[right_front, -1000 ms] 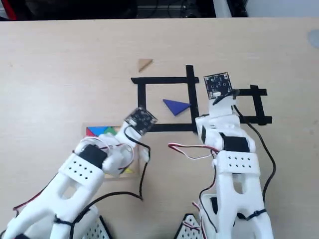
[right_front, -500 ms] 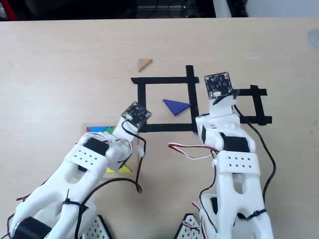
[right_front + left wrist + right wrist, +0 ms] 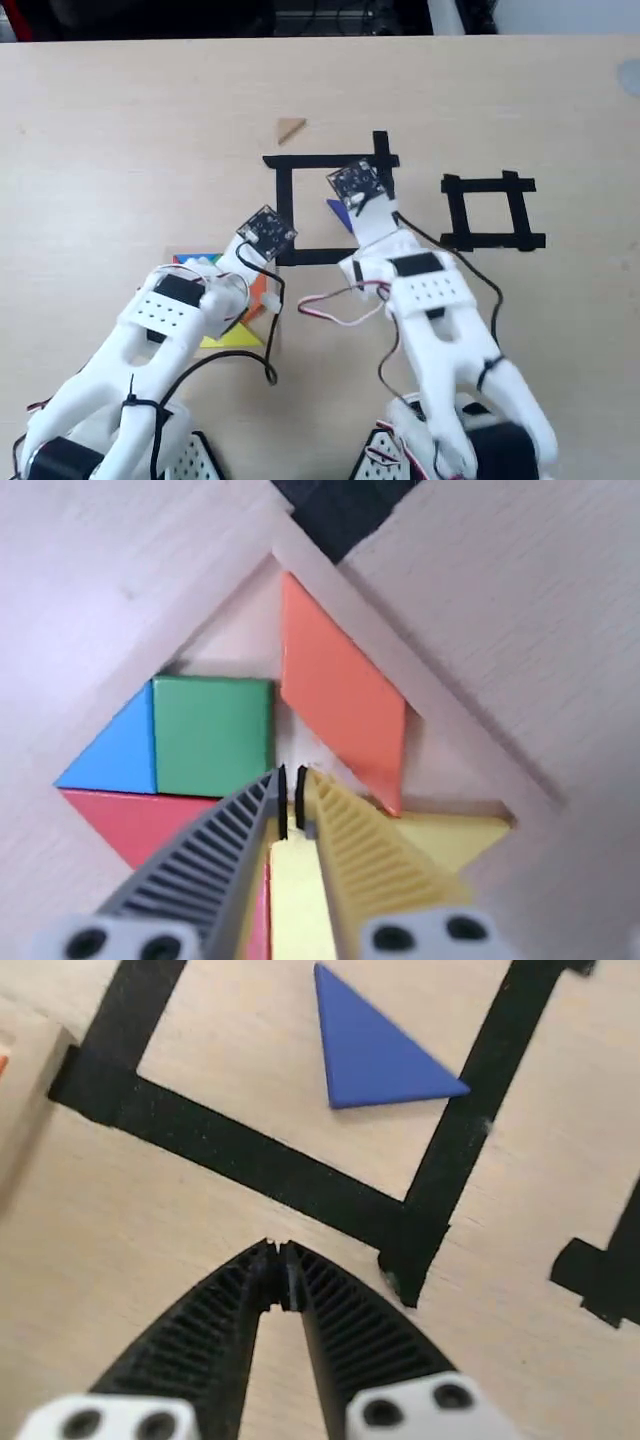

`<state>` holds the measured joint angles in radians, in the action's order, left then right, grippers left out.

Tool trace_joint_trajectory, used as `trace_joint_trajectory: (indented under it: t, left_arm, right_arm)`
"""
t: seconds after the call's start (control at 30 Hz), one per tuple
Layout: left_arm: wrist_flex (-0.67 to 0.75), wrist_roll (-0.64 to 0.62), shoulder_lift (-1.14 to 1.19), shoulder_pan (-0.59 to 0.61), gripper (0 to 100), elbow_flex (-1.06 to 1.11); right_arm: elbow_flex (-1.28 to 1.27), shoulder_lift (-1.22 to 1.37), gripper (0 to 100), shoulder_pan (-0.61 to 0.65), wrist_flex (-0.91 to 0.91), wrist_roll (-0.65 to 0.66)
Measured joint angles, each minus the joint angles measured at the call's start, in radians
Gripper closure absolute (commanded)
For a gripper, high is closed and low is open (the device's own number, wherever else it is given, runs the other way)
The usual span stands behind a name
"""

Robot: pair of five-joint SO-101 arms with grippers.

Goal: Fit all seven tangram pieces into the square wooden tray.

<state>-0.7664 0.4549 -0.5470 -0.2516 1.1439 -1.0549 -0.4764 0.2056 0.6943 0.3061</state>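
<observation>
High view: two white robot arms over a pale table (image 3: 120, 110), with a part-filled tangram tray at lower left of the frame.

Nearest, the left gripper (image 3: 290, 800) hangs over the square wooden tray (image 3: 450, 712), its claw pressed together on nothing. The tray holds an orange parallelogram (image 3: 340, 695), a green square (image 3: 212, 735), a light blue triangle (image 3: 115, 755), a red triangle (image 3: 130, 825) and a yellow triangle (image 3: 455, 832). Further in, the right gripper (image 3: 278, 1275), claw also together and empty, hangs by the near edge of a large black tape square (image 3: 250, 1165) at the centre. Inside that square a dark blue triangle (image 3: 375, 1055) lies loose. A smaller tape square (image 3: 495, 240) sits to the right. Farthest, a tan triangle (image 3: 291, 128) lies just above the large square's upper left corner.
</observation>
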Motion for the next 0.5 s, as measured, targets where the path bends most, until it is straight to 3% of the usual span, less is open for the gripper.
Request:
trace_joint_trajectory:
  t: [0.2,0.3,0.5]
  left_arm:
    - [-0.003,0.126,0.000,0.017,77,0.000]
    - [-0.003,0.272,0.000,0.015,70,-0.014]
    - [-0.003,0.365,0.002,-0.100,70,-0.021]
  right_arm:
    - [0.075,0.150,98.7,0.000,0.000,0.003]
    - [0.081,0.164,98.7,0.000,0.000,0.038]
    - [0.083,0.164,98.7,0.000,0.000,0.057]
